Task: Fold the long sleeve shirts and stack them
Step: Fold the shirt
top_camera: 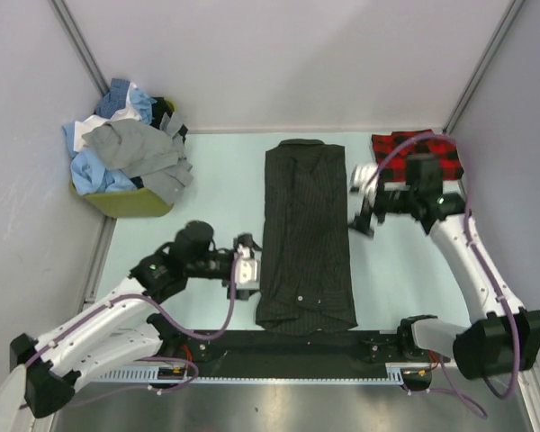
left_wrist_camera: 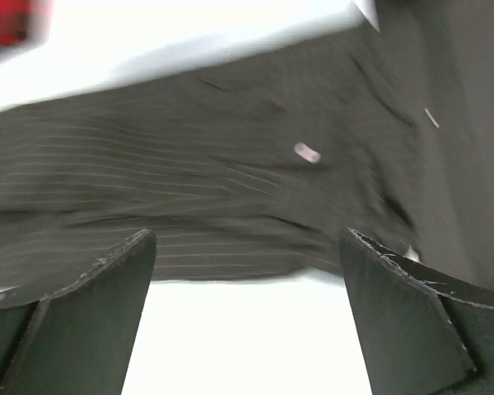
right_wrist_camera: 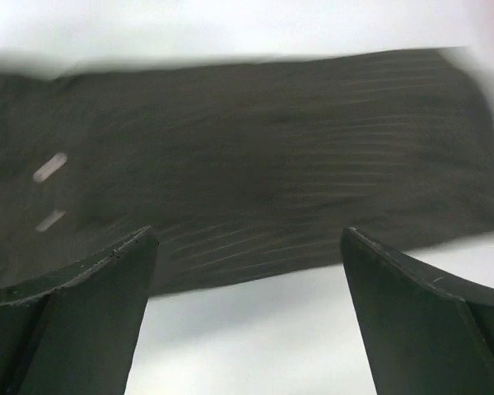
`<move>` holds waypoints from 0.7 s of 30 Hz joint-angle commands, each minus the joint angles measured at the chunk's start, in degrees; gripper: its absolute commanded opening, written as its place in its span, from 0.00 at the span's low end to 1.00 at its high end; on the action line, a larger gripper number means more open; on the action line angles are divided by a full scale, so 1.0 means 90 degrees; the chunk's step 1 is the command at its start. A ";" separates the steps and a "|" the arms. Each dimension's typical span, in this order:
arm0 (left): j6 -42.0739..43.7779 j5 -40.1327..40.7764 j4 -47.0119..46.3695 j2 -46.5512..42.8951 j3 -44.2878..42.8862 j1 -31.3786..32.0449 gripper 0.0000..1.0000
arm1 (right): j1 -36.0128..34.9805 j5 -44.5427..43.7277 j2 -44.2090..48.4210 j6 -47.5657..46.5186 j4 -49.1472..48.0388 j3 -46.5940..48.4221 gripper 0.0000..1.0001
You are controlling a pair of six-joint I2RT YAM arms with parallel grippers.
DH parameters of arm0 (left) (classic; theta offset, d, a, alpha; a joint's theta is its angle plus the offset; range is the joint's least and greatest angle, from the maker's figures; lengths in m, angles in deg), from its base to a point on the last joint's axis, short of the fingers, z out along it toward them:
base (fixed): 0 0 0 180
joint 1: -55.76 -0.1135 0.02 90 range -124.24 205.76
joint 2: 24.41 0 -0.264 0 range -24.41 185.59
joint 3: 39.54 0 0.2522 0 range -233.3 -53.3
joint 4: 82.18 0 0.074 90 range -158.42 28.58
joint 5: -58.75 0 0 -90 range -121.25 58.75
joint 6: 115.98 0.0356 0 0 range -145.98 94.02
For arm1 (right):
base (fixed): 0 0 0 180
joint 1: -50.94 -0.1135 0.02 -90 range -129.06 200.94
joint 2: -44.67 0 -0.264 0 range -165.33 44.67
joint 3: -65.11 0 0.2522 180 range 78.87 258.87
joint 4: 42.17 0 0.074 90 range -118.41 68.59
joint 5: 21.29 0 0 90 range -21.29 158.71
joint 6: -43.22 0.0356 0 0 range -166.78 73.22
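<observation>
A dark charcoal pinstriped shirt [top_camera: 304,234] lies on the table as a long narrow strip, collar at the far end. My left gripper [top_camera: 245,266] stands open beside the strip's lower left edge, nothing between its fingers; its wrist view shows the pinstriped cloth [left_wrist_camera: 230,189] just past the fingertips [left_wrist_camera: 132,255]. Beside the upper right edge my right gripper [top_camera: 362,202] is open and empty too, with the same cloth [right_wrist_camera: 255,156] ahead of it. A folded red-and-black plaid shirt [top_camera: 423,151] lies at the far right corner.
A yellow-green basket [top_camera: 126,202] at the far left holds a heap of blue, white and grey shirts [top_camera: 126,144]. Grey walls close in the table on three sides. A black rail [top_camera: 297,346] runs along the near edge between the arm bases.
</observation>
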 commanded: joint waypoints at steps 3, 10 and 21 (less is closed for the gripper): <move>0.1542 0.0505 -0.0141 0.0255 0.1313 0.1052 0.96 | -0.0803 -0.0049 0.1362 -0.4879 0.2589 -0.2505 0.87; 0.2088 0.1181 -0.0873 0.1007 0.1804 0.1854 0.96 | -0.1846 -0.0469 0.1871 -0.5937 0.2776 -0.3728 0.80; 0.2109 0.2021 -0.1470 0.2236 0.1658 0.2460 0.90 | -0.2942 -0.1485 0.1863 -0.5117 0.0696 -0.4793 0.77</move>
